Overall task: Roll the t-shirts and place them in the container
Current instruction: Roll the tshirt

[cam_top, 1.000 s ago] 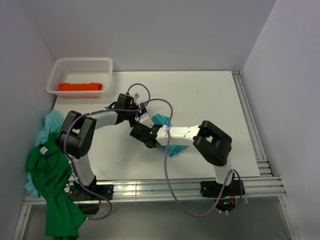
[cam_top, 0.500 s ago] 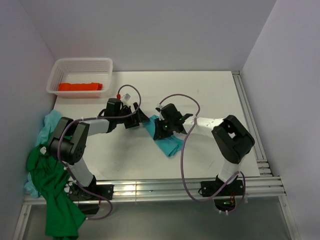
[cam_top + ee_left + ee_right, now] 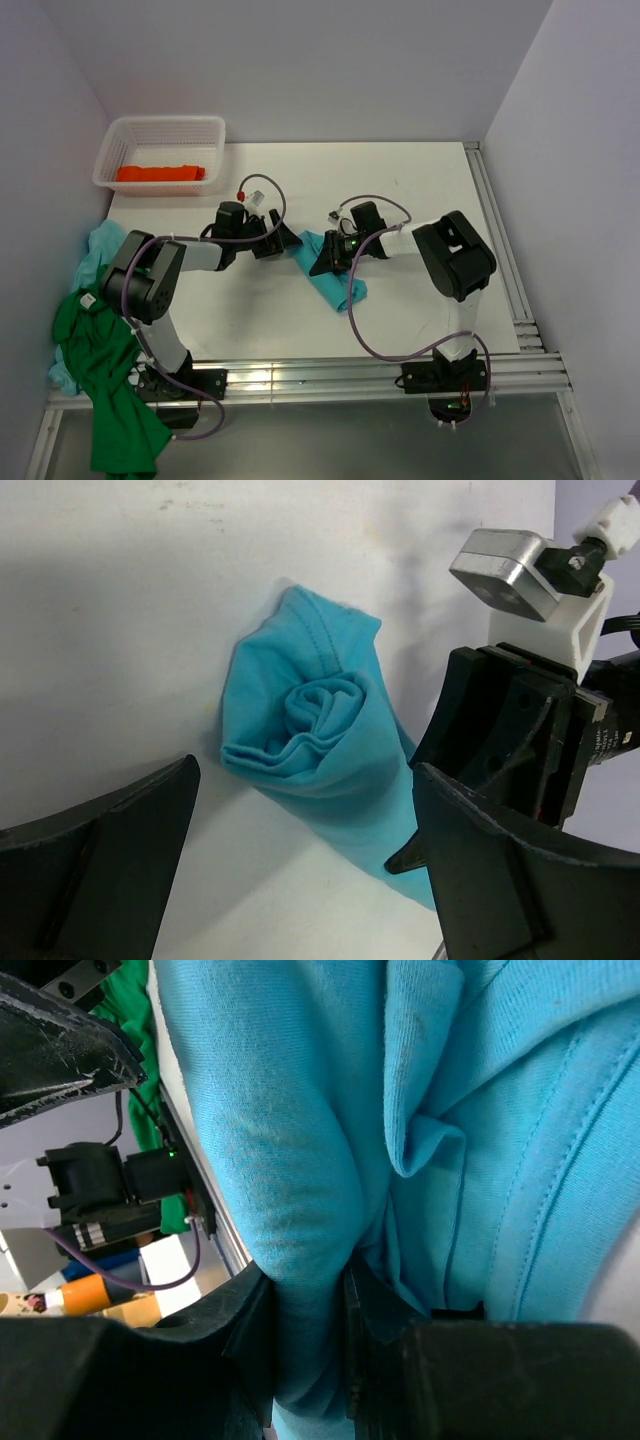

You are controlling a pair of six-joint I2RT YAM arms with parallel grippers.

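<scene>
The rolled turquoise cotton t-shirt (image 3: 320, 740) is lying mid-way across the white table (image 3: 430, 180), its coiled end facing the left gripper (image 3: 287, 240), whose jaws are standing wide apart just beside the roll, touching nothing. The right gripper (image 3: 345, 1285) is pinching a fold of the cloth on the roll's flank. Judging from the wrist view, it is gripping only outer layers, so any pull is risking an unwound coil or a dragged bundle. The right gripper's body is crowding the roll's far side, so the left jaws closing in are likely to strike it. Further off, the white plastic mesh basket (image 3: 215, 130) is holding the folded orange t-shirt (image 3: 160, 173), while the dark green t-shirt (image 3: 100, 350) is hanging over the table's left edge, overlapping the pale blue t-shirt (image 3: 100, 245)
</scene>
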